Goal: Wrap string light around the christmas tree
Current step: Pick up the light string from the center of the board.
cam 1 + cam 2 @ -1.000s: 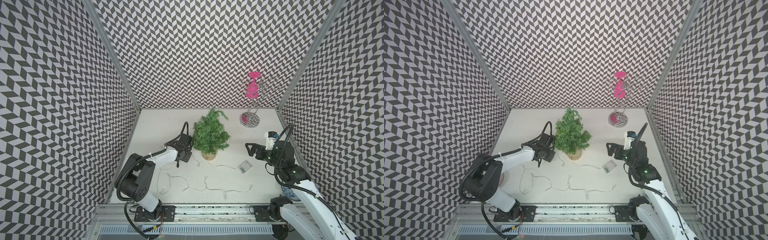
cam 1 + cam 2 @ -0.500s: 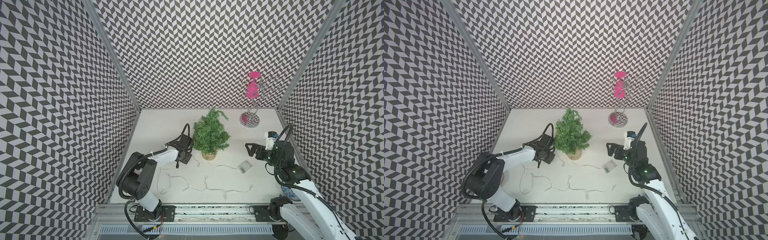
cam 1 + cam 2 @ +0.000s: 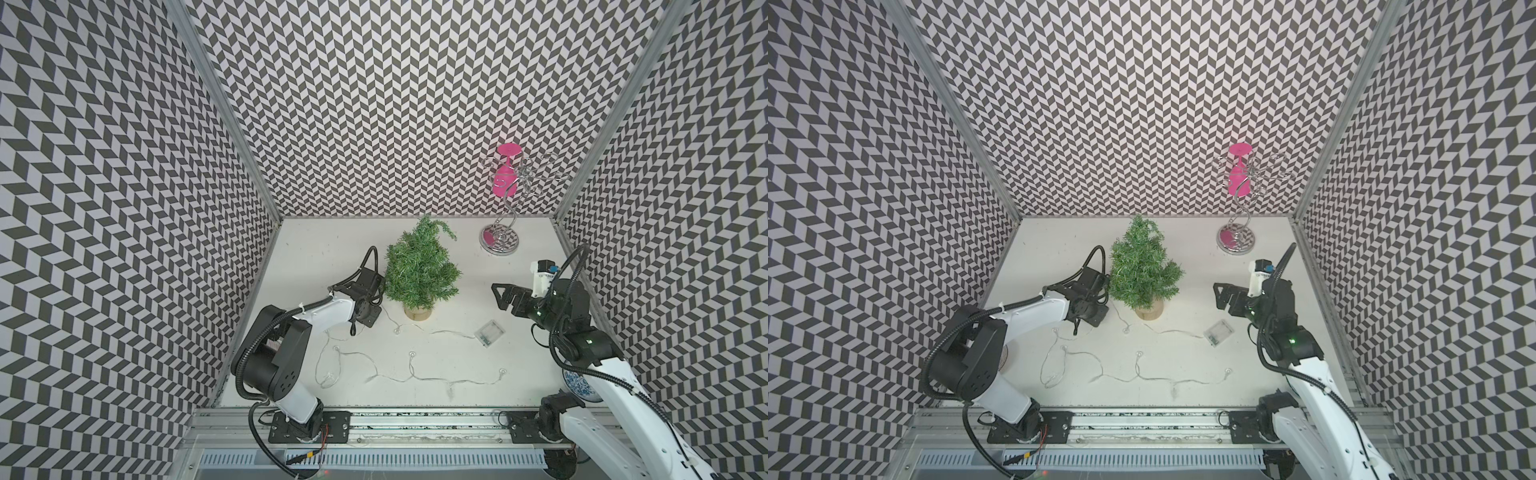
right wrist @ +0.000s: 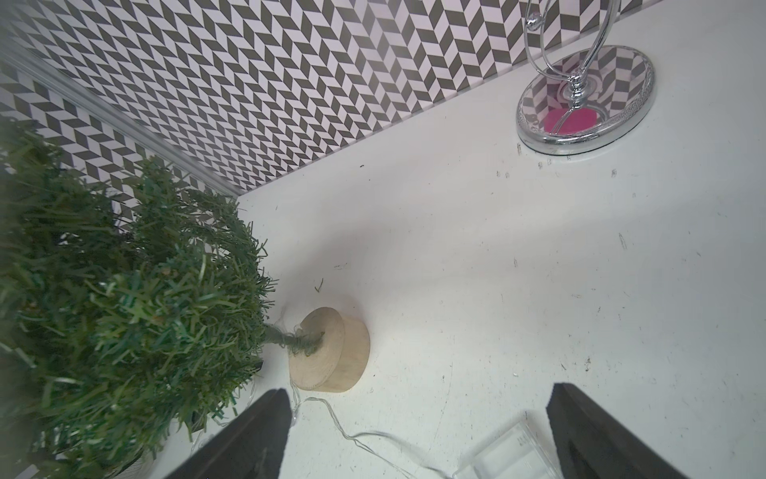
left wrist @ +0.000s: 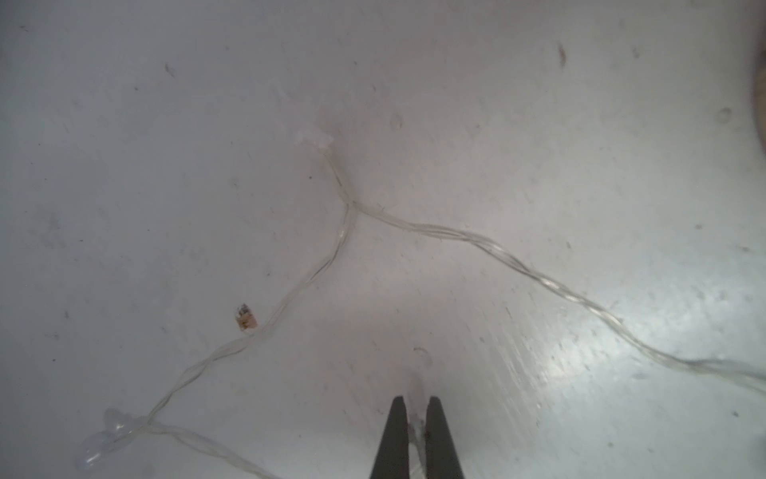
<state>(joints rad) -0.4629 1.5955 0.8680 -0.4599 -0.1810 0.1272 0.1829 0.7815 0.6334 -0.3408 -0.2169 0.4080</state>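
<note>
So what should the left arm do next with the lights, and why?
Probably lift the left gripper a little and start toward the christmas tree. Its jaws are shut, seemingly pinching a pale strand of the string light, while the rest lies loose on the table and none shows on the tree's branches.

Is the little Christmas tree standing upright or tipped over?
Upright: in both top views the christmas tree rises straight from its wooden base.

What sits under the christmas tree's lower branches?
Under the christmas tree: its tan wooden base, with the string light running past it on the table. Foliage hides the table behind the trunk.
</note>
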